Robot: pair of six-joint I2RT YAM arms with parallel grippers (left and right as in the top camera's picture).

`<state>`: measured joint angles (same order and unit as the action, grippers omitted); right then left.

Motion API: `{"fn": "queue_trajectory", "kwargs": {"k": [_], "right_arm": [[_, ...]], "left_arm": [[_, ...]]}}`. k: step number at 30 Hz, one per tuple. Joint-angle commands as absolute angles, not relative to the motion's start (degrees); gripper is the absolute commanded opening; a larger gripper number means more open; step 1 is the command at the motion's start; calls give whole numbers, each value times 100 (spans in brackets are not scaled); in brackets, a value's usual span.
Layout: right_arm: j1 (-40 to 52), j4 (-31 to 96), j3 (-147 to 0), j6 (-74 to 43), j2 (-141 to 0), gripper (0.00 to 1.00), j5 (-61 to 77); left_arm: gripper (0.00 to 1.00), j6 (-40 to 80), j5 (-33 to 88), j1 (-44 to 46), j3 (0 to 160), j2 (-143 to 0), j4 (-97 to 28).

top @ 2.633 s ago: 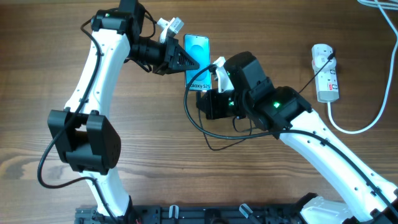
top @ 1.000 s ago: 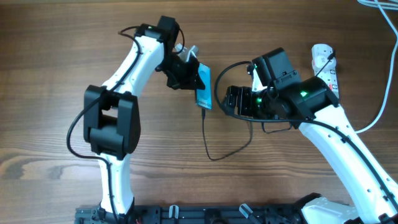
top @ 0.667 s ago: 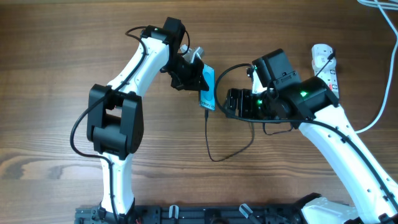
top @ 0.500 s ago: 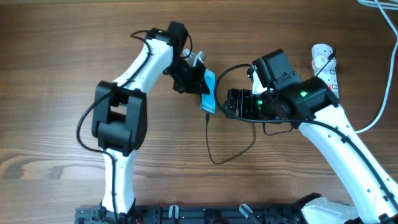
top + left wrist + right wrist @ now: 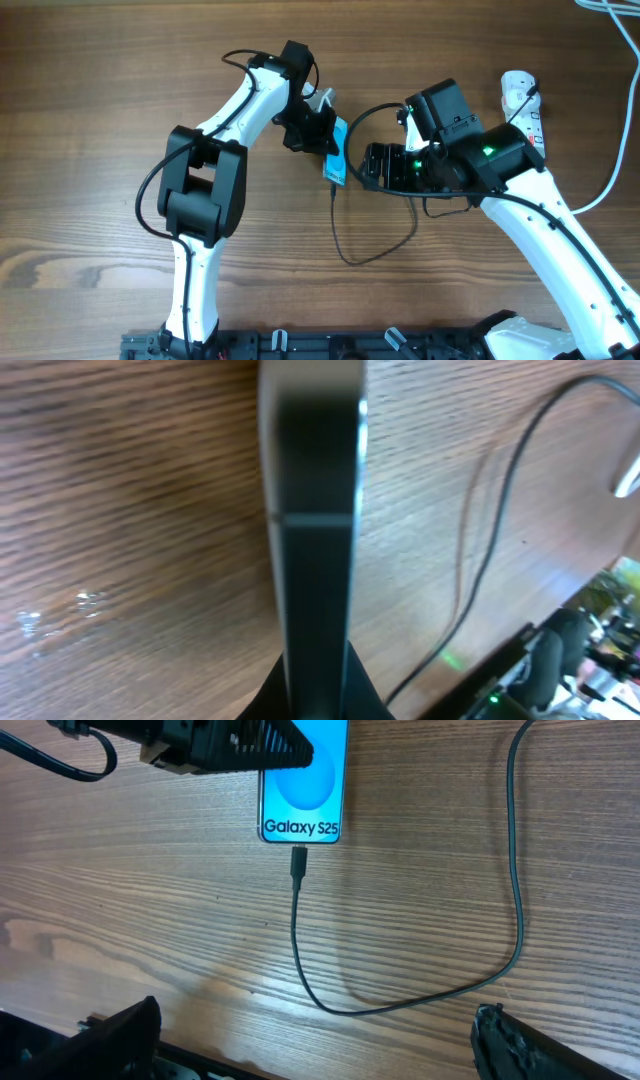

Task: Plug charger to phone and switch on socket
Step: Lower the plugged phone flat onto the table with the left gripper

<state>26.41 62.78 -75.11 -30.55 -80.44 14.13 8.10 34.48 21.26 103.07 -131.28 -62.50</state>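
Note:
The phone has a cyan screen and a white "Galaxy S25" band. It is tipped up on a long edge over the middle of the table. My left gripper is shut on its upper end; the left wrist view shows the phone edge-on between the jaws of that gripper. The charger is a thin black cable whose connector sits at the phone's bottom edge. My right gripper stands open just right of the phone, its fingers wide apart with nothing between them. The white socket lies at the far right.
The charger loops across the wood between the arms and runs back under my right arm toward the socket. A white cord curves off the socket to the right edge. A black rail borders the front of the table.
My left arm has swung right and slightly toward the front, carrying the phone with it, and the cable loop has shifted along. The right arm has moved to the right and opened its gripper.

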Motion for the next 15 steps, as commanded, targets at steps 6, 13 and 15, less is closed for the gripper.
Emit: {"fn": "queue_trajectory", "kwargs": {"k": [6,13,15], "right_arm": [[2644,6283,-7601,-2971,-8079,100,1476],[2644,6289,-7601,-2954,-8079,100,1476],[2644,6289,-7601,-2952,-8079,100,1476]], "left_arm": [[10,1013,2985,2276,10307,-13218,-6117],[22,1098,2709,2276,10307,-13218,-6154],[24,1098,2709,2276,10304,-13218,-6167]]}}
